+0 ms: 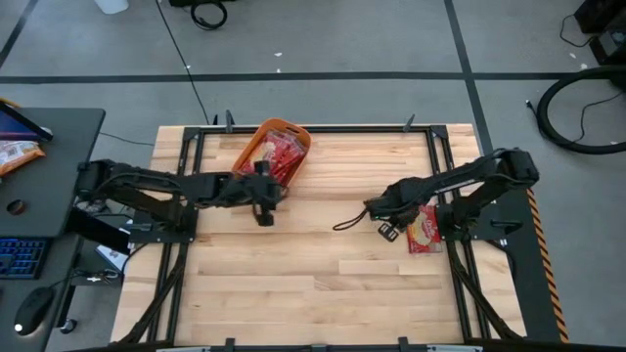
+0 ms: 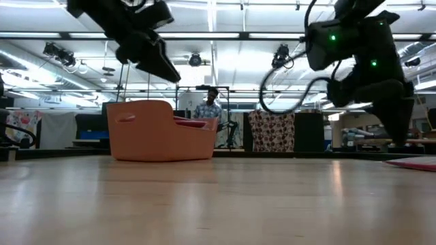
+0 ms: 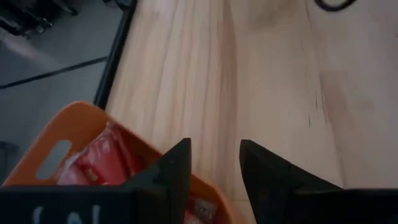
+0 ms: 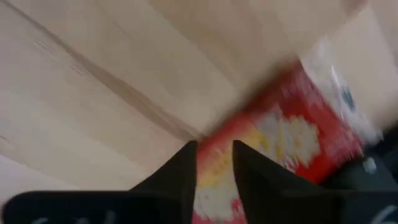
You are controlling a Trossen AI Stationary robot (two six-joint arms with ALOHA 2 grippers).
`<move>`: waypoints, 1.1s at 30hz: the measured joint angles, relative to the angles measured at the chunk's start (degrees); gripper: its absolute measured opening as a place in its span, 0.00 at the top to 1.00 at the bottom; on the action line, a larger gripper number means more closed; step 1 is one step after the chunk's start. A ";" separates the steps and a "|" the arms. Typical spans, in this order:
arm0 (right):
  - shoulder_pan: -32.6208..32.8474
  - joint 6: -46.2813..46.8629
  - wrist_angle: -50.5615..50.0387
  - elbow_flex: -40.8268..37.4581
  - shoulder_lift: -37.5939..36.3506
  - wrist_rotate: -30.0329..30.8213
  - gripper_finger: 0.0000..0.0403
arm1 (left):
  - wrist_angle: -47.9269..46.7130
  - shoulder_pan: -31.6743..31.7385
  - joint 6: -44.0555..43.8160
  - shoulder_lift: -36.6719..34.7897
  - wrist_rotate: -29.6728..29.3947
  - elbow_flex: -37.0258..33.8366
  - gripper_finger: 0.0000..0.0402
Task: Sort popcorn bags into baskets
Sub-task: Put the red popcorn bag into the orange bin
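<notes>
- The left tool (image 1: pixel 264 213) hangs above the wooden worktop (image 1: pixel 313 284), just beside the orange basket (image 1: pixel 256 145). Its two fingers (image 3: pixel 176 168) stand a little apart and hold nothing.
- In the left wrist view the rim of the basket is close under this tool, and bare wood lies ahead of the fingertips.
- The basket stands near the far edge of the worktop, on the left arm's side. Several red popcorn bags (image 1: pixel 286 156) lie inside it, stacked on each other.
- The right tool (image 1: pixel 388 230) is over the right part of the worktop, well apart from the basket. Its fingers (image 4: pixel 180 171) are slightly apart, with a narrow gap, and they grip nothing.
- One more popcorn bag (image 1: pixel 424 231) lies flat on the worktop, just beside the right tool, toward the right edge. In the right wrist view it shows directly ahead of the fingertips; whether they touch it I cannot tell.
- In the low view a person (image 2: pixel 208 107) stands in the room behind the basket.
</notes>
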 joint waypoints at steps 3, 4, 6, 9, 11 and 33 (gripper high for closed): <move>0.00 1.41 -3.57 0.01 1.77 -2.09 0.66 | 1.46 -0.31 -0.39 -2.93 0.42 -1.80 0.65; 0.00 2.66 -4.32 0.01 2.39 -2.67 0.63 | 0.99 -0.47 -0.59 -3.64 0.36 -2.43 0.65; 0.02 5.51 -5.34 -0.21 3.18 -4.11 0.57 | 2.99 -1.05 -0.68 -5.61 0.78 -3.46 0.65; 0.19 8.66 -4.90 -0.72 4.36 -6.64 0.49 | 4.28 -1.45 -0.57 -8.48 1.77 -5.78 0.65; 0.22 10.50 -4.10 -0.79 5.03 -7.48 0.46 | 4.23 -1.35 -0.60 -10.33 2.10 -7.82 0.65; -3.26 9.16 0.21 -1.13 15.21 -9.93 0.63 | 7.25 -1.79 -8.86 -19.83 2.75 -16.16 0.65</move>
